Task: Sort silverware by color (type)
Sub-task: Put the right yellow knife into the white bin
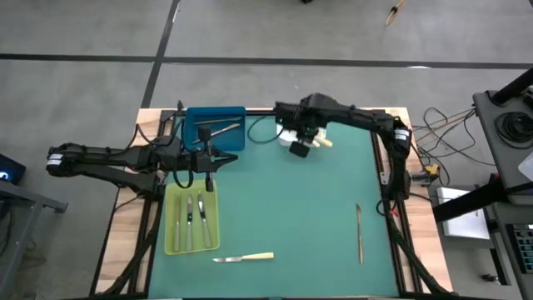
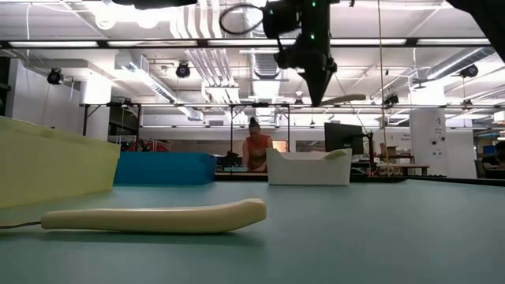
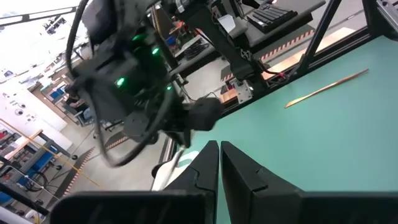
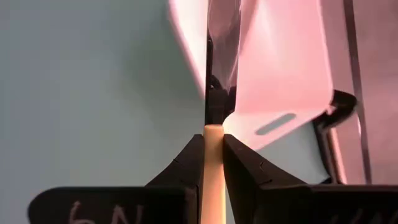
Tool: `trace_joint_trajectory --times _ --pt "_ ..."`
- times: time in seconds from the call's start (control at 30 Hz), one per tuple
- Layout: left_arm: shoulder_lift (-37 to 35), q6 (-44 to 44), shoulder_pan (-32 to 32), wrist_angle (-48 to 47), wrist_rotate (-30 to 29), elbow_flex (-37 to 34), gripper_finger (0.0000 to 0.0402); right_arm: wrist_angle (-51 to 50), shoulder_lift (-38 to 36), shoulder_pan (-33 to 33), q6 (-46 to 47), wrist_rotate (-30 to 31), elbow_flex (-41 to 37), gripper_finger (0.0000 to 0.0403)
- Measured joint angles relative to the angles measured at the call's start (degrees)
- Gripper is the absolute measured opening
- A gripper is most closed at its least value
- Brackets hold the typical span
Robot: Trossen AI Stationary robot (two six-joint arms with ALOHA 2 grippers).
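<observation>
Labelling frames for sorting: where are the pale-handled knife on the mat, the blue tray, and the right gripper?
Pale-handled knife point(image 1: 260, 257): high view, handle.
Blue tray point(image 1: 193, 125): high view, bare floor.
Right gripper point(image 4: 213, 158): right wrist view, between fingertips.

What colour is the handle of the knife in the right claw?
Pale yellow handle, shown best in the right wrist view.

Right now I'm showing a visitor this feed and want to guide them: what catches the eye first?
The right tool hangs above the white tray at the table's far side, shut on a pale-handled knife. Another pale-handled knife lies alone near the front edge. The left tool hovers, shut, over the yellow-green tray.
</observation>
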Motion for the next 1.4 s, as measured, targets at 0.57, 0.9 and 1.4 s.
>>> trace_joint_trajectory --times 0.57,0.9,1.4 --pt "0.0 0.47 0.07 0.02 -0.05 -0.02 0.0 -0.25 4.64 -9.88 -13.92 4.31 -2.08 0.0034" --pt "0.0 0.49 0.07 0.04 -0.07 -0.07 0.0 -1.89 9.44 -9.94 -10.82 4.32 -1.86 0.0034" --pt "0.0 0.49 0.07 0.04 -0.05 -0.09 0.0 4.55 9.86 -12.29 -7.73 -0.97 -1.81 0.0034"
